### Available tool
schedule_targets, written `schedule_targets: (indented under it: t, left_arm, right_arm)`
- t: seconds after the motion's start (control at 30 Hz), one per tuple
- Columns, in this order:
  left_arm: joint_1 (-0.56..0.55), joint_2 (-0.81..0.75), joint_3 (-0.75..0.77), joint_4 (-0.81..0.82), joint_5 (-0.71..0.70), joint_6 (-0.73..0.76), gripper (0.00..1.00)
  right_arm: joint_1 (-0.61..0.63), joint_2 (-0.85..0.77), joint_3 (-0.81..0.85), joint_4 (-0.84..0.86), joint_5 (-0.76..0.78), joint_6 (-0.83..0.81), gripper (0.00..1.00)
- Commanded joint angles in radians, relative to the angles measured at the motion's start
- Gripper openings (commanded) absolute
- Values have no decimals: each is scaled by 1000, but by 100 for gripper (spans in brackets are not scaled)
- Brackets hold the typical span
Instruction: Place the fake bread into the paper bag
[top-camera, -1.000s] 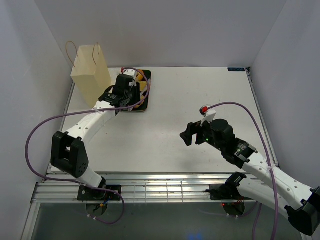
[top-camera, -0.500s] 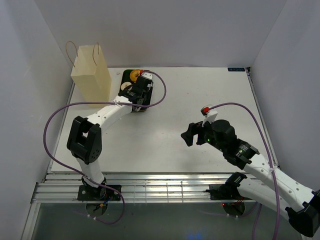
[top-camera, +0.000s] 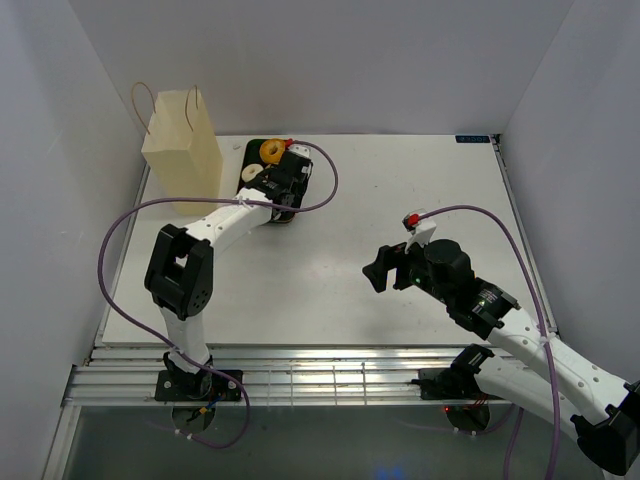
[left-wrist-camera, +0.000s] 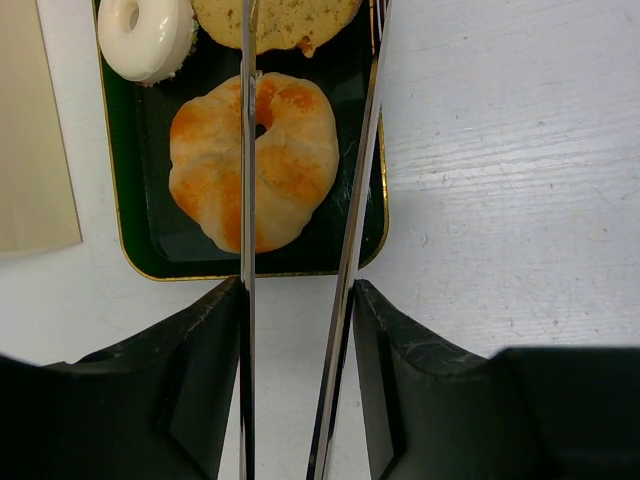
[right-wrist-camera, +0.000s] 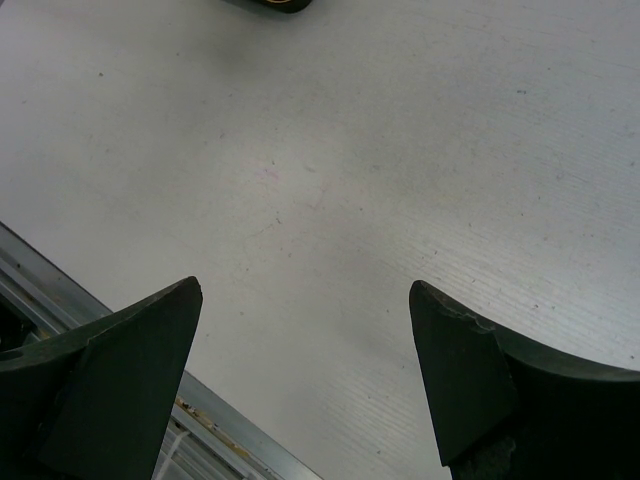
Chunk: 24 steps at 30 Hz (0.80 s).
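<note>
Cut off and covered
Left wrist view: the tan piece (left-wrist-camera: 275, 22) and white ring (left-wrist-camera: 147, 35) run off the top edge, the bag (left-wrist-camera: 35, 130) off the left; thin fingers (left-wrist-camera: 246, 150) cross the bun (left-wrist-camera: 290, 160). Top view: the left gripper (top-camera: 283, 178) hides the lower part of the tray (top-camera: 252, 152).

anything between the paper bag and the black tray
Nothing sits there. In the left wrist view, only a narrow bare strip of white table separates the paper bag from the black tray.
</note>
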Motion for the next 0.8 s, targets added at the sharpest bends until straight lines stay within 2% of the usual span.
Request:
schedule_targets:
  t: [0.0,0.33,0.67,0.77]
  left_arm:
    - [-2,4,52,19,-23,18,56]
    - [-2,23,75,19,-16,23,51]
    - [0,36,87,21,-8,21,38]
    - [1,33,87,21,-6,17,31]
  right_arm:
    - [-4,-8,-4,10,18,-9,90]
    - [-4,-18,-4,7,17,-13,90]
    - [-6,-18,13,-5,17,-21,90]
    - [-6,-17,14,-8,21,-24,90]
